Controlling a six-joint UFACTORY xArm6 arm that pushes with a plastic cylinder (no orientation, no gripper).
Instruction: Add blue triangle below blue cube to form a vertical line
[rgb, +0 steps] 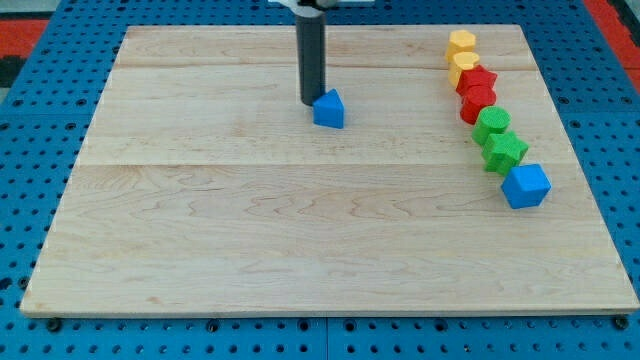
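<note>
The blue triangle (329, 108) lies on the wooden board (250, 230), a little above its middle. My tip (311, 103) stands right at the triangle's left side, touching or nearly touching it. The blue cube (526, 186) sits far to the view's right, at the lower end of a slanting row of blocks. The triangle is far to the left of the cube and higher in the view.
The row on the right runs from the top down: two yellow blocks (461, 43) (465, 66), two red blocks (479, 81) (476, 104), two green blocks (491, 124) (504, 150), then the blue cube. Blue pegboard (40, 110) surrounds the board.
</note>
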